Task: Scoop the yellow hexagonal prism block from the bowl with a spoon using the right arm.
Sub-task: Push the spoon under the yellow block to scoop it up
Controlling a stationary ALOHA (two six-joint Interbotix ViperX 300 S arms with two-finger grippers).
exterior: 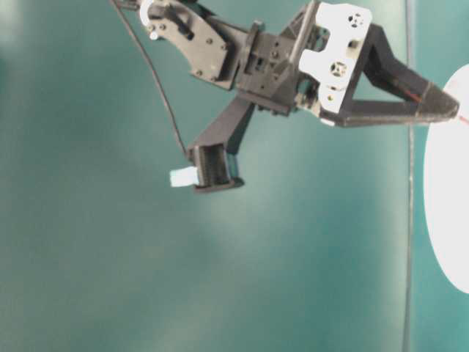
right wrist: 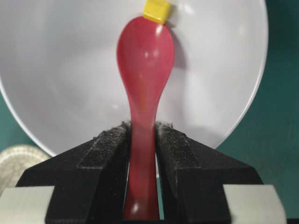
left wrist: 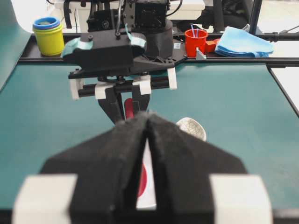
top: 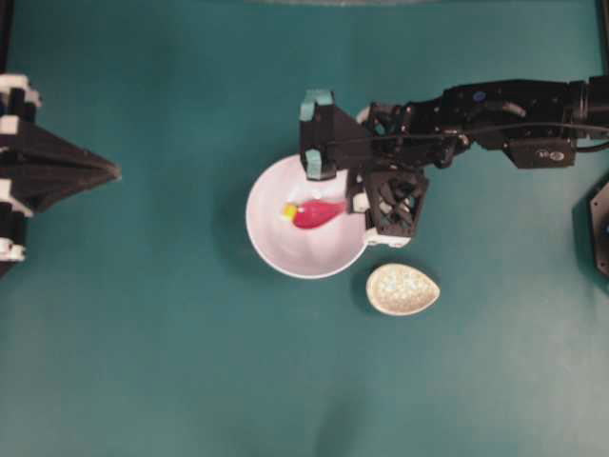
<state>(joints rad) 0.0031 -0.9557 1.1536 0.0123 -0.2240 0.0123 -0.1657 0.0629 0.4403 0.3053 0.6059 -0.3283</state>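
Now right jaws clamped on spoon (right wrist: pixel 145 60) handle, scoop tip against yellow block (right wrist: pixel 156 10) in bowl (right wrist: pixel 56 84)

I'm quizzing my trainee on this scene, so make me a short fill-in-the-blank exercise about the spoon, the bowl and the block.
1. The right gripper has its fingers closed on the spoon's ____.
2. The yellow block sits at the ____ of the spoon's scoop, not in it.
3. The block and the scoop are both inside the white ____.
4. The speckled spoon rest lies ____ the bowl, on the table.

Missing words: handle; tip; bowl; outside
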